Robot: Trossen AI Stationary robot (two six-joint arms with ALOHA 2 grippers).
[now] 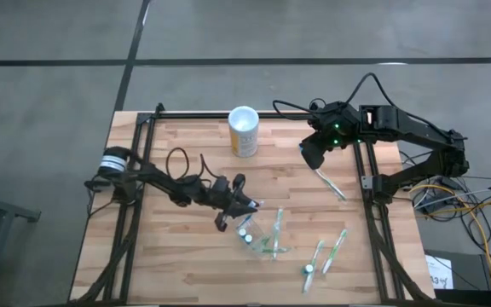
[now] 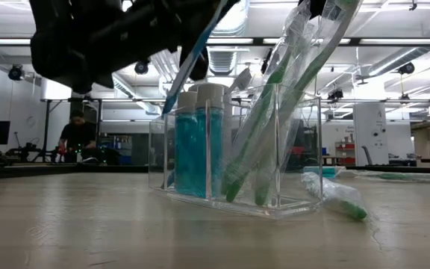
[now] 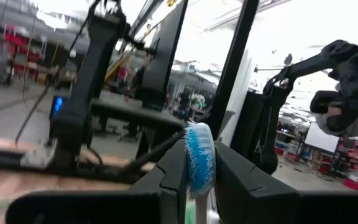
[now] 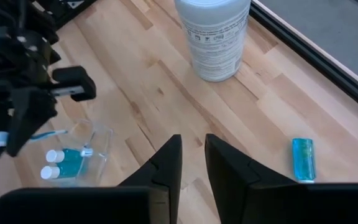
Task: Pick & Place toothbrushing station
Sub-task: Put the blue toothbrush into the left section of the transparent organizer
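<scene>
High view: the arms ride nearest the lens, and the left gripper [image 1: 233,205] hangs over the middle of the wooden table [image 1: 169,264], clamped on a blue toothbrush [image 1: 251,208]. The toothbrushing station [image 1: 261,236] sits just beside it on the near-right side, a clear box faint against the wood, holding two white-capped blue bottles [image 1: 245,234] and green-handled brushes [image 1: 276,232]. Two wrapped toothbrushes [image 1: 325,254] lie to its right, and another one [image 1: 330,185] lies below the right gripper [image 1: 310,153], which hovers well apart near the far right corner. A white canister [image 1: 244,131] with a partly yellow label stands at the far edge.

Low view: the station [image 2: 290,149] fills the centre, its walls colourless, with separate compartments; the blue bottles [image 2: 197,142] stand in the left one and green brushes [image 2: 275,112] lean in the right. The dark left gripper [image 2: 163,45] hangs above it, the blue brush [image 2: 192,63] slanting down towards the bottles. A wrapped brush [image 2: 338,196] lies beside the station.

Left wrist view: blue bristles [image 3: 199,158] stick up between the closed-in fingers [image 3: 169,177].

Right wrist view: the right fingers [image 4: 166,165] stand close together with nothing between them; whether they are fully closed I cannot tell. Beyond lie the station [image 4: 82,155], the canister [image 4: 216,37] and a small blue tube [image 4: 303,158].
</scene>
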